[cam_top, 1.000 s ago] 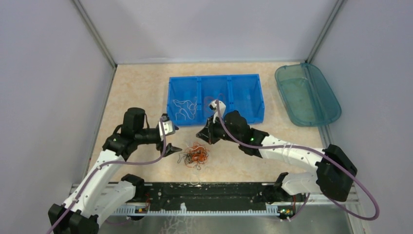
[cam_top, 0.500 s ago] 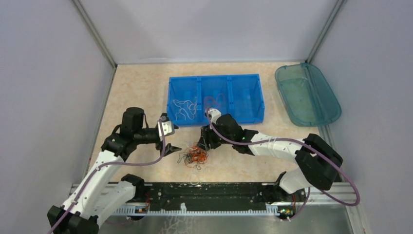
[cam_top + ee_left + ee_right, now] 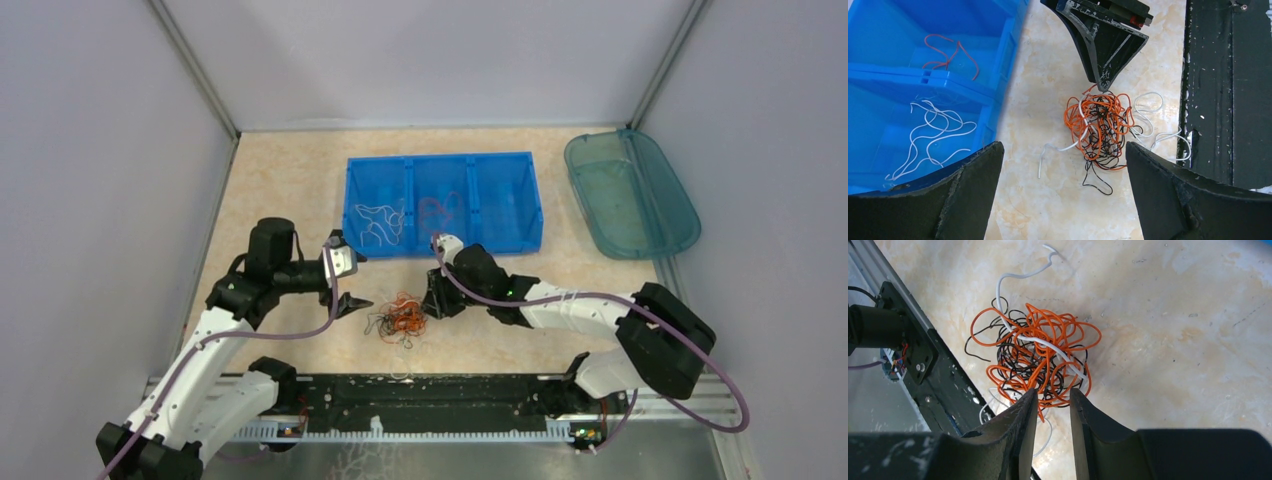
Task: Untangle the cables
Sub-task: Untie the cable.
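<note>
Roughly, item by item.

Cables [image 3: 1096, 131]: one knot of orange, black and white strands on the table [image 3: 285, 190]. It lies between the two claws and near the bin, with a few white ends trailing toward the rail [image 3: 430, 398]. The loops are interlocked, so a lone strand would likely drag the rest along.

Bin [image 3: 445, 159]: blue, three compartments, behind the knot. White wires [image 3: 377, 222] lie in the left compartment and red wires [image 3: 444, 208] in the middle one. By my reading they are sorted by colour, which suggests black is due in the third.

Right claw [image 3: 1053, 393]: tips down at the knot's edge, jaws narrow with a gap showing. Orange loops sit in and around that gap, and I judge nothing is pinched yet. The placement looks meant to single out an orange strand.

Left claw [image 3: 1063, 147]: jaws wide, holding nothing, hovering beside the knot on the side opposite the right claw. It is probably posted there to pin the bundle while the other pulls.

Tray [image 3: 632, 190]: teal, far right, well apart, with no part in this step that I can see.

Progress: early to middling, as most strands are knotted.
</note>
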